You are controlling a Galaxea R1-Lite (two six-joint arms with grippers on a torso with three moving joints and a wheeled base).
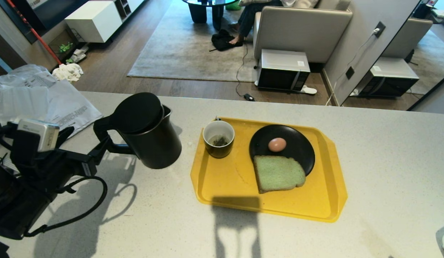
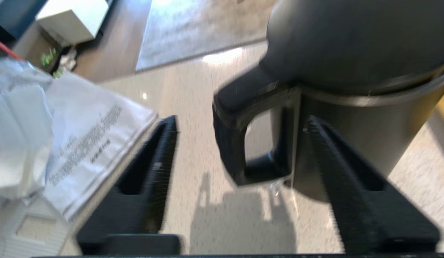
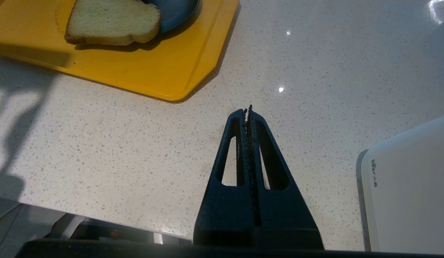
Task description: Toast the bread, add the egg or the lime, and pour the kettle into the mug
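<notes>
The left end effector (image 2: pixel 240 157) stands wide open around the handle of the kettle (image 1: pixel 150 132), which sits on the counter (image 1: pixel 387 161) just left of the yellow tray (image 1: pixel 229 182). On the tray are the mug (image 1: pixel 218 138), and the bread (image 1: pixel 278 173) partly over a black plate (image 1: pixel 297 143) holding an egg (image 1: pixel 277 144). The right end effector (image 3: pixel 248 111) is closed and empty above the counter.
</notes>
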